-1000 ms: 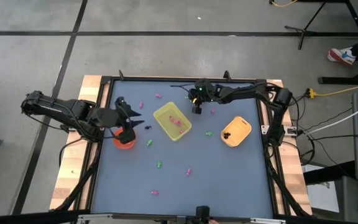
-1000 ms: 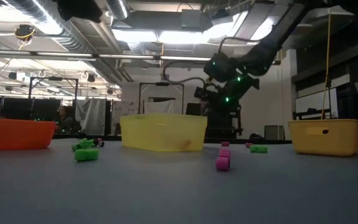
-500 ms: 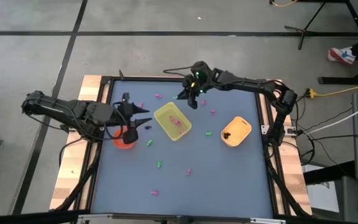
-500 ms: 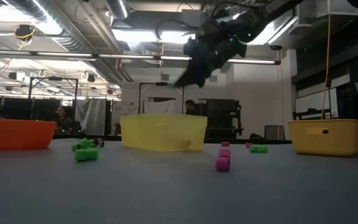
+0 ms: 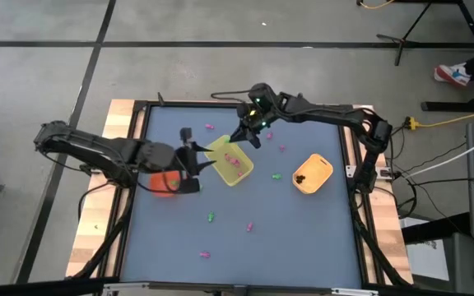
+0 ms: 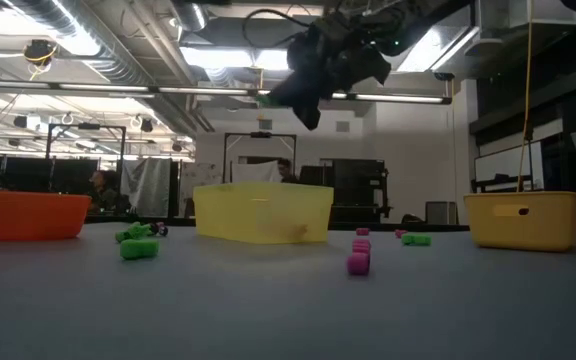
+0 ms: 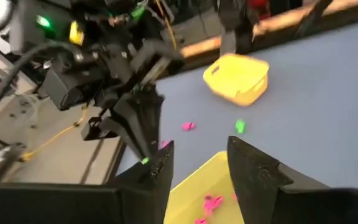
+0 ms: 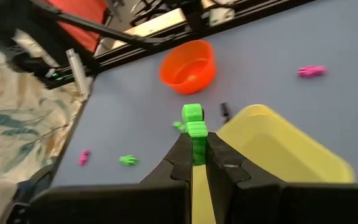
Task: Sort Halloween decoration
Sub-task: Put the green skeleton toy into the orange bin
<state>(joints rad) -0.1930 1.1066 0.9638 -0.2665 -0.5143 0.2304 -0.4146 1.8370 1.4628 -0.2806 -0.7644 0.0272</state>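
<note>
My right gripper (image 5: 242, 136) hangs high over the far left corner of the yellow tray (image 5: 239, 176), shut on a green trinket (image 8: 194, 119). The low view shows it (image 6: 303, 95) well above the tray (image 6: 263, 212). My left gripper (image 5: 197, 161) is open, level at the tray's left edge, between the tray and the orange round bowl (image 5: 163, 184); nothing is between its fingers (image 7: 253, 171). Pink trinkets (image 5: 234, 162) lie inside the tray. Loose pink and green trinkets (image 5: 211, 217) are scattered on the table. My right gripper pinches the green trinket's lower part (image 8: 196, 138) between its two fingers (image 8: 180, 155). The upper part sticks out beyond the fingertips. The trinket is lifted clear, above the tray's rim (image 8: 253, 112).
A yellow-orange basket (image 5: 313, 173) with dark pieces inside stands on the table's right side. Loose trinkets lie near the middle (image 5: 249, 225), the near edge (image 5: 205, 254), right of the tray (image 5: 276, 176) and by the far edge (image 5: 210, 127). People and equipment stand in the room beyond.
My right gripper has risen from the table at the far side and moved left over the yellow tray's far corner, carrying the green trinket. My left gripper has moved from above the orange bowl toward the right, up to the tray's left edge.
</note>
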